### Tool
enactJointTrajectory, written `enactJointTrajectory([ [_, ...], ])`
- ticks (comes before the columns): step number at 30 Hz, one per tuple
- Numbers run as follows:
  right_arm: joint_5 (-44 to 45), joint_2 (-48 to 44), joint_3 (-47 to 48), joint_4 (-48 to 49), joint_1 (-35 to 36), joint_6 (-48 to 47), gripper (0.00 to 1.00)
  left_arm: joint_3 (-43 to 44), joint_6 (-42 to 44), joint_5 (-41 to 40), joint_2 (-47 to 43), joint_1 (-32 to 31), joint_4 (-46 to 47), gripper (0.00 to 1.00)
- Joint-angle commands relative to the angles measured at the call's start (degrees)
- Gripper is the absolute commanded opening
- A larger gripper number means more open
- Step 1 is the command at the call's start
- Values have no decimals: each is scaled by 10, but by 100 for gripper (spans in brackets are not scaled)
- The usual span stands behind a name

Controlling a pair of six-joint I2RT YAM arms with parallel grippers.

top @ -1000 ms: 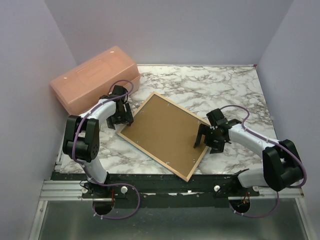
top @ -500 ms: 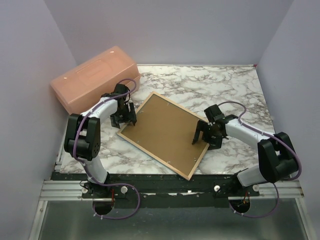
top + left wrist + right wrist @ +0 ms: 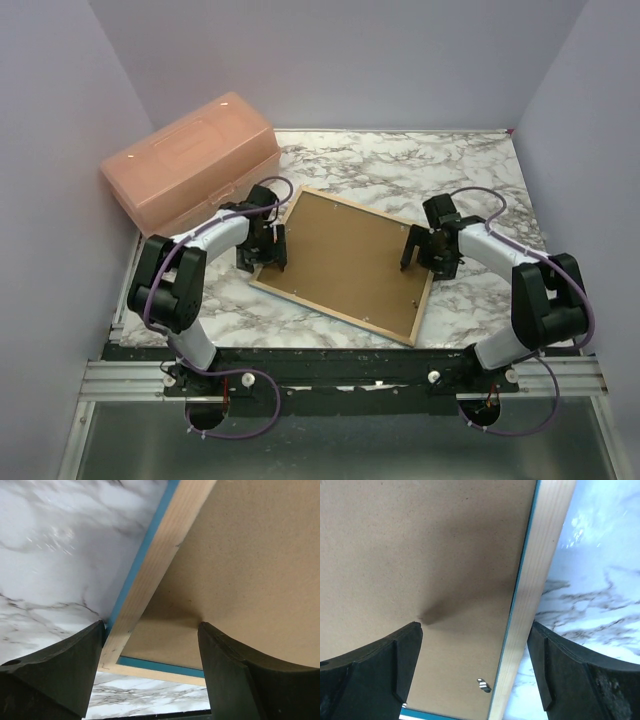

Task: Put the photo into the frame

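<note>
The frame [image 3: 342, 262] lies face down on the marble table, its pale wood reverse up and a brown backing board [image 3: 345, 255] inside it. The photo is hidden. My left gripper [image 3: 262, 246] is open and straddles the frame's left rail [image 3: 150, 580], one finger [image 3: 65, 675] on the table side and the other on the board. A blue edge shows beside the rail. My right gripper [image 3: 426, 250] is open and straddles the right rail [image 3: 542, 580], one finger [image 3: 370, 670] on the board and the other over the table. The backing board [image 3: 420, 555] fills the left and middle of that view.
A salmon plastic box [image 3: 190, 158] with a lid stands at the back left, close behind my left arm. A small metal tab [image 3: 484, 684] sits on the board near the right rail. Purple walls close in the table on three sides.
The frame has turned to lie squarer to the table and shifted right. My left gripper moved right along with its left rail, and my right gripper moved back and right.
</note>
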Motion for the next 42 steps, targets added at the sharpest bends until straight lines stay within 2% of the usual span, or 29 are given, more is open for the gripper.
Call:
enactJointTrajectory([
  [1, -21, 24, 51, 18, 1, -25, 91, -68, -63, 107, -40, -57, 31, 75],
  [11, -109, 98, 120, 7, 1, -62, 93, -207, -160, 120, -181, -147, 93, 75],
  [19, -159, 114, 109, 16, 2, -78, 94, -263, -204, 79, -279, -156, 87, 77],
  [25, -104, 99, 109, -2, 2, -79, 100, -227, -192, 17, -259, -148, 38, 84],
  [30, -57, 79, 106, -20, 2, -77, 100, -199, -167, -12, -232, -112, 17, 86],
  [36, -55, 69, 85, -17, 2, -80, 100, -162, -127, -16, -200, -47, 27, 86],
  [42, -57, 86, 91, -14, 2, -84, 100, -102, -94, -38, -134, -15, 28, 86],
])
